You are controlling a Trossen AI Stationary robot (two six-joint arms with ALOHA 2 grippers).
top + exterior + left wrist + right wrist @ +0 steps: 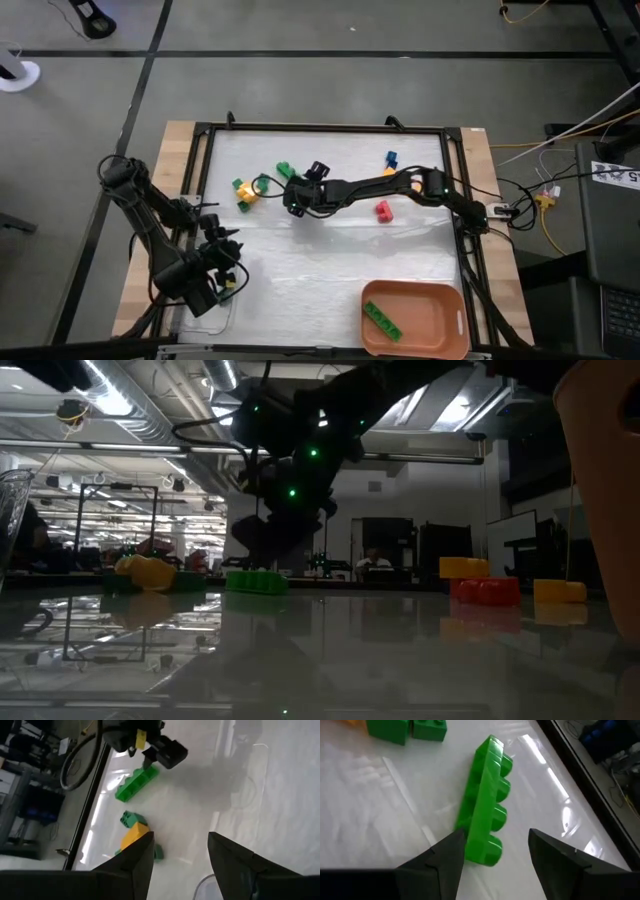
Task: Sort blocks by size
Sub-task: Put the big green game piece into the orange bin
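White table (330,265) filled frame centre. Orange tray (440,338) lower right held green brick (382,317). Right gripper (292,195) at centre, fingers open above table, short of long green brick (485,827). Left gripper (228,280) lower left, fingers open, empty. Other blocks (245,192) scattered upper centre.

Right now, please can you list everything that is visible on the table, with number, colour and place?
long green brick: one, green, table middle-rear, below and ahead of the right gripper's open fingers
green and yellow bricks: small cluster, left of the long brick
red brick: one, right of middle
blue and yellow bricks: two, rear right
orange tray: one, front right, holding one green brick
right gripper: open, above the table, not yet around the long green brick
left gripper: open, front left, waiting
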